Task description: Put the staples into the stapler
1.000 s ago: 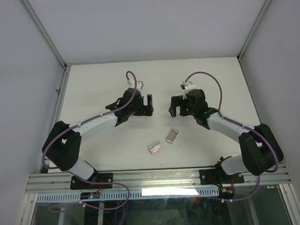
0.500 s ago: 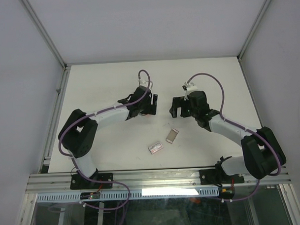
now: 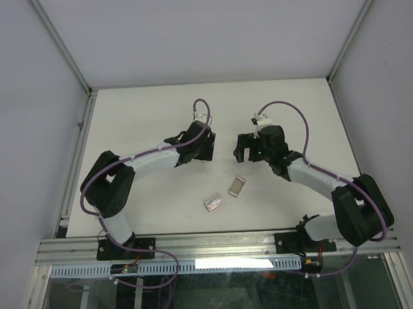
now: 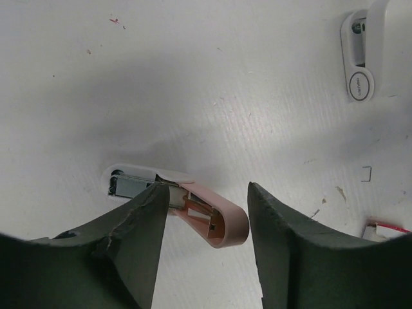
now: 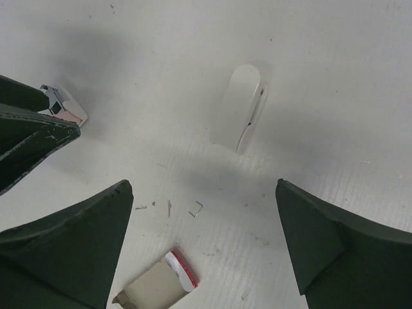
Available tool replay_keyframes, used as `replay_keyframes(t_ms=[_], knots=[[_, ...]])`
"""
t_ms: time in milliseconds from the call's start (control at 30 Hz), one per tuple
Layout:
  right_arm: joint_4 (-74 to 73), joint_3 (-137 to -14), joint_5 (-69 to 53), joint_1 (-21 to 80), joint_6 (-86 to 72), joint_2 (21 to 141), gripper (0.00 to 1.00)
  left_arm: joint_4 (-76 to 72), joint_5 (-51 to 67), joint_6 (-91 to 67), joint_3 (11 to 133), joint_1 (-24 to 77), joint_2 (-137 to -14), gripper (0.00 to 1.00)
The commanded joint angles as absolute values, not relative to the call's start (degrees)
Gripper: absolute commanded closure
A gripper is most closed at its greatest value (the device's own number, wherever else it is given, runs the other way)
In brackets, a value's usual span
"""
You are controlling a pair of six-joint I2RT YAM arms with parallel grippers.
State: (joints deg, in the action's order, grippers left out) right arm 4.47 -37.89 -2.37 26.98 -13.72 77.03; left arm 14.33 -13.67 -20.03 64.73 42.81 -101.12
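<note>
The stapler (image 4: 222, 222), pale pink and white, lies opened on the white table, its metal channel (image 4: 129, 183) bare. My left gripper (image 4: 209, 190) straddles it with narrowed jaws. The left finger overlaps its middle, and a gap stays between the pink tip and the right finger. In the top view the left gripper (image 3: 207, 146) hides the stapler. The right gripper (image 5: 203, 185) hangs open over the table, holding nothing, and its view catches the stapler's end (image 5: 61, 103) at the far left. The staples do not show as a strip; one loose staple (image 5: 196, 207) lies on the table.
A white oblong piece (image 5: 241, 109) lies beneath the right gripper. A grey-brown sleeve (image 3: 237, 186) and a flat red-and-white box (image 3: 213, 202) lie nearer the arm bases. The sleeve's end (image 5: 151, 290) shows under the right gripper.
The left arm has reached right toward the table's middle and its jaws have narrowed over the stapler. The right gripper has shifted slightly and stays wide open.
</note>
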Motion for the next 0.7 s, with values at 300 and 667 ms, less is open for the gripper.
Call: replay_keyframes(t_ms=[300, 667], knots=[[8.5, -37.5, -7.7, 26.8, -13.6, 73.3, 0.05, 14.2, -11.6, -21.6, 64.1, 43.4, -94.7, 0.93], [24.5, -30.6, -23.2, 32.0, -10.2, 73.1, 0.08, 15.3, -2.5, -26.5, 60.9, 43.0, -87.9, 1.00]])
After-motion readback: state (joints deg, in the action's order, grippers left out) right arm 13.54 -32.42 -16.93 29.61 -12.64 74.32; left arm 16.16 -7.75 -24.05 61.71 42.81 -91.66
